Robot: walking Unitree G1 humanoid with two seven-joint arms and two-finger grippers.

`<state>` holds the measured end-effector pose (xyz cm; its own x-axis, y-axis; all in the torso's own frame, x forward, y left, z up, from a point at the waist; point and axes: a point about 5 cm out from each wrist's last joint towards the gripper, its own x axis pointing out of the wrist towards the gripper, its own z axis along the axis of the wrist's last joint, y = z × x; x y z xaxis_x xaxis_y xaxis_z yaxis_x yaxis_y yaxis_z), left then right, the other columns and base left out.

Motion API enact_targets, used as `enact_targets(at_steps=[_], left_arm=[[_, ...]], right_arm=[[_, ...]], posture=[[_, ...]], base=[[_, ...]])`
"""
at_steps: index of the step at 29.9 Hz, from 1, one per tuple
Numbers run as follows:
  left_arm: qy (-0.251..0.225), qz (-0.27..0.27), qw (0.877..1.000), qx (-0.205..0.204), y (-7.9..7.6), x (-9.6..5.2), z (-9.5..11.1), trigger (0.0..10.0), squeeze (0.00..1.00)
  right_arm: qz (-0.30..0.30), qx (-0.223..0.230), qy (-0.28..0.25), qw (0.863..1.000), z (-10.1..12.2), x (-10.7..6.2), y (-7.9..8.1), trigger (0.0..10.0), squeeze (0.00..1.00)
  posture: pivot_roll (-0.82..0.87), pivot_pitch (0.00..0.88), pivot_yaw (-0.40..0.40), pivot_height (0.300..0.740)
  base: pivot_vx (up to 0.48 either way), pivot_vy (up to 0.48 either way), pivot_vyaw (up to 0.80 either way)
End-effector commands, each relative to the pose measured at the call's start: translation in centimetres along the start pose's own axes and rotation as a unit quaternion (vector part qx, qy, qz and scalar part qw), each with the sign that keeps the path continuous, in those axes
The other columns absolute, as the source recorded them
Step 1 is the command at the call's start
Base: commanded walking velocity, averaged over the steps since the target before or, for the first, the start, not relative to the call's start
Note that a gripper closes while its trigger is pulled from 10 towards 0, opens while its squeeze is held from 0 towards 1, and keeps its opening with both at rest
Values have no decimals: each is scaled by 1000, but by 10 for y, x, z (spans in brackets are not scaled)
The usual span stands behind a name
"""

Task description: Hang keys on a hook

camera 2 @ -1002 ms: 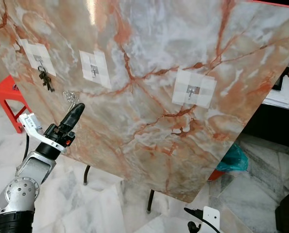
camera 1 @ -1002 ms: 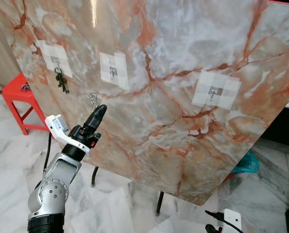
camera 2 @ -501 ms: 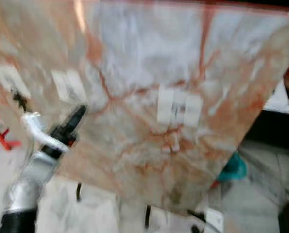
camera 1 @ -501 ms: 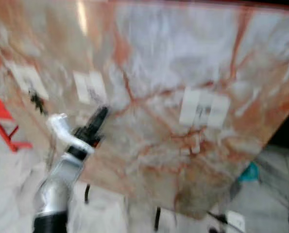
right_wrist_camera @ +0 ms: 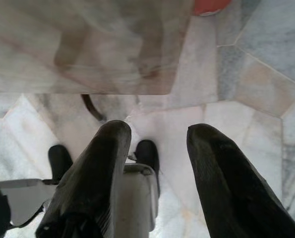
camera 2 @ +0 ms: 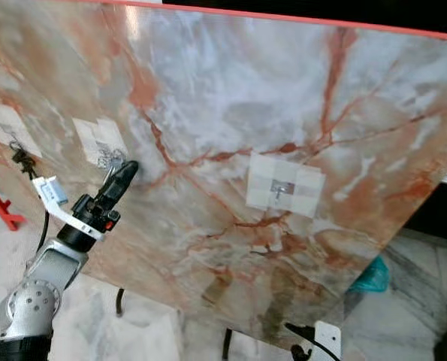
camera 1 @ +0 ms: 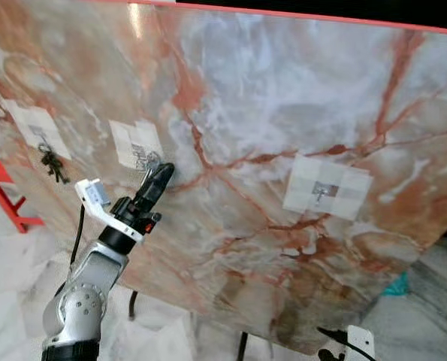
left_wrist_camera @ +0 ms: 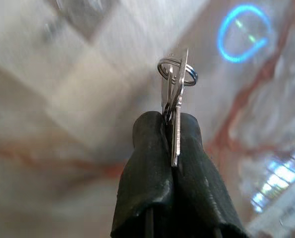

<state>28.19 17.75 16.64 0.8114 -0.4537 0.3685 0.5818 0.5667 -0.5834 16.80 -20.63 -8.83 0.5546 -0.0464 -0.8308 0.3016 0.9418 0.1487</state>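
My left gripper [camera 1: 163,175] is raised against the marble panel [camera 1: 268,90] and shut on a set of silver keys [left_wrist_camera: 175,89], whose ring [camera 1: 152,159] sticks out past the fingertips. The ring is close to the middle-left hook [camera 1: 139,150] on its white tape patch. Another hook at far left [camera 1: 37,132] holds dark keys [camera 1: 54,167]. A third hook [camera 1: 326,188] on the right is bare. My right gripper [right_wrist_camera: 154,136] hangs low over the floor, open.
The marble panel leans on dark legs [camera 1: 243,344] over a marble tile floor [camera 1: 13,286]. A red stool [camera 1: 1,188] stands at the left. A teal bag [camera 2: 369,274] lies behind the panel's right lower corner.
The camera has shifted, so the panel sits differently in view. My left gripper has risen with the keys, from below the middle-left patch to beside its hook.
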Motion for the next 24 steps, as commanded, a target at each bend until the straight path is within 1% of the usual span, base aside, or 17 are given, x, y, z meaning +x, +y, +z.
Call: enact_targets(at_steps=[1,6,8,9,10,11,14,15,16,17,18,19,20,21,22,23,24], left_arm=[[6,-15,1000,6,-6,-2,1,10000,0],[7,-14,1000,1,-8,-11,2,10000,0],[-1,-7,1000,1,-7,-15,5,10000,0],[-16,7,1000,-2,-4,-20,11,10000,0],[-16,7,1000,-2,-4,-20,11,10000,0],[-29,14,999,-9,-3,-22,15,10000,0],[-63,23,997,-47,-2,-26,22,10000,0],[-31,28,999,-18,-1,-26,18,10000,0],[58,41,996,58,0,-27,4,10000,0],[126,47,983,125,3,-29,-7,10000,0],[222,37,953,203,5,-36,-24,10000,0],[257,22,942,217,4,-41,-31,10000,0],[280,12,935,217,4,-45,-35,10000,0],[294,6,931,216,3,-47,-38,10000,0],[312,0,925,219,2,-50,-41,10000,0],[358,-22,905,230,0,-59,-49,10000,0],[358,-22,905,230,0,-59,-49,10000,0]], right_arm=[[1,3,4,1000,-2,0,2,10000,0],[1,3,3,1000,-2,0,2,10000,0],[1,3,3,1000,-2,0,2,10000,0],[1,1,4,1000,-2,0,2,10000,0],[1,1,4,1000,-2,0,2,10000,0],[2,-1,5,1000,-2,0,2,10000,0],[2,-2,5,1000,-2,0,2,10000,0],[3,-3,5,1000,-2,0,2,10000,0],[3,-5,5,1000,-2,0,2,10000,0],[2,-5,4,1000,-1,0,2,10000,0],[2,-5,5,1000,-1,0,2,10000,0],[2,-5,5,1000,-2,0,2,10000,0],[2,-5,5,1000,-1,0,2,10000,0],[2,-5,5,1000,-1,0,2,10000,0],[2,-5,4,1000,-1,0,2,10000,0],[2,-5,4,1000,-1,0,2,10000,0],[2,-5,4,1000,-1,0,2,10000,0]], posture=[[118,79,-31,740],[118,78,-29,740],[122,78,-31,740],[127,78,-32,740],[127,78,-32,740],[126,77,-32,740],[124,77,-32,740],[125,77,-32,740],[128,77,-34,740],[128,77,-34,740],[127,77,-33,740],[125,77,-33,740],[123,78,-33,740],[125,77,-33,740],[127,77,-33,740],[130,76,-33,740],[130,76,-33,740]], base=[[0,0,0],[0,0,0],[0,0,0],[0,0,0],[0,0,0],[0,0,0],[0,0,0],[0,0,0],[0,0,0],[0,0,0],[0,0,0],[0,0,0],[0,0,0],[0,0,0],[0,0,0],[0,0,0],[0,0,0]])
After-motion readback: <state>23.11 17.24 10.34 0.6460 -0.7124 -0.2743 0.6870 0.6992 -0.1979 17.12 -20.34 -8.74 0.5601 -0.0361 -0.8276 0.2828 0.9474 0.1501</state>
